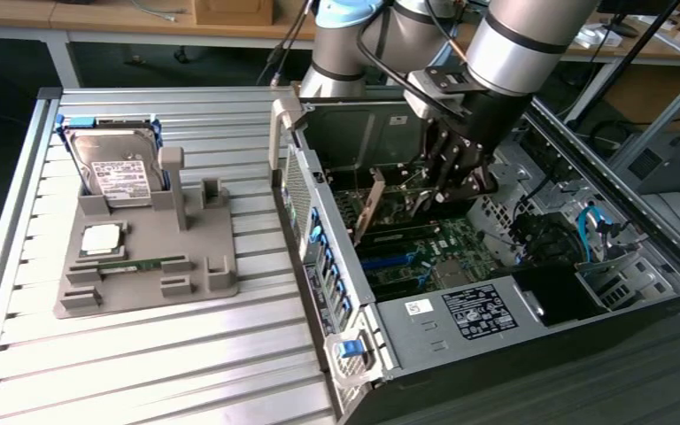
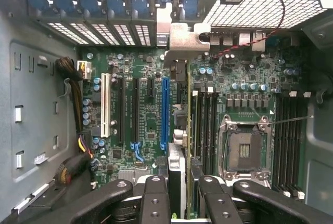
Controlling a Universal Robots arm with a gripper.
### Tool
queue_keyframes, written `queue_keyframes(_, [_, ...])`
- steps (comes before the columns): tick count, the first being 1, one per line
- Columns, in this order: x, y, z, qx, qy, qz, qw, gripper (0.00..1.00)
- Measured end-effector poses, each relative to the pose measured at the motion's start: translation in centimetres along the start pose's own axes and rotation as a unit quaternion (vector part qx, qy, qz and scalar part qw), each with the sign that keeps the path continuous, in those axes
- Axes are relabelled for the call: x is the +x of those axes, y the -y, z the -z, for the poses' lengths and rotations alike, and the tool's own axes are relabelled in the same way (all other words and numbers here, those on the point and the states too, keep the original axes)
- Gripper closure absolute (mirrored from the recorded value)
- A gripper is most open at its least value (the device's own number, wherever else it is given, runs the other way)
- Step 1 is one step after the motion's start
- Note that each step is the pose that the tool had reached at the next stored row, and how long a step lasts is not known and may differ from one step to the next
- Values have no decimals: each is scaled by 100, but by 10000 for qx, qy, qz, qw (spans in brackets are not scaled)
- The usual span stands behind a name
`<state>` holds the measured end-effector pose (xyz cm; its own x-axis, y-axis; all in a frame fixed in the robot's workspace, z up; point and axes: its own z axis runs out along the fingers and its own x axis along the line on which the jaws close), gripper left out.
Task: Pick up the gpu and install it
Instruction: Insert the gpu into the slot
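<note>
Gripping gpu edge-on in closed jaws inside computer case, holding it over motherboard just beside blue slot. Judging pick-up as done, seating as underway, releasing as pending.

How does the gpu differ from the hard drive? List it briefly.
The gpu is gripped by the pincer inside the computer case; the hard drive stands in the grey holder outside. The gpu is thin, green-edged; the hard drive is boxy, silver, white-labelled. Both stand on edge.
</note>
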<state>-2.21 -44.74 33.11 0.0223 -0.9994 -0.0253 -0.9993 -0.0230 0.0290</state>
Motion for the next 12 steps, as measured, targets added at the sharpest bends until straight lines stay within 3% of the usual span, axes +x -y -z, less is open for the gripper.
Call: queue_keyframes(12, [32,-28,-39,0,0,0,10000,73])
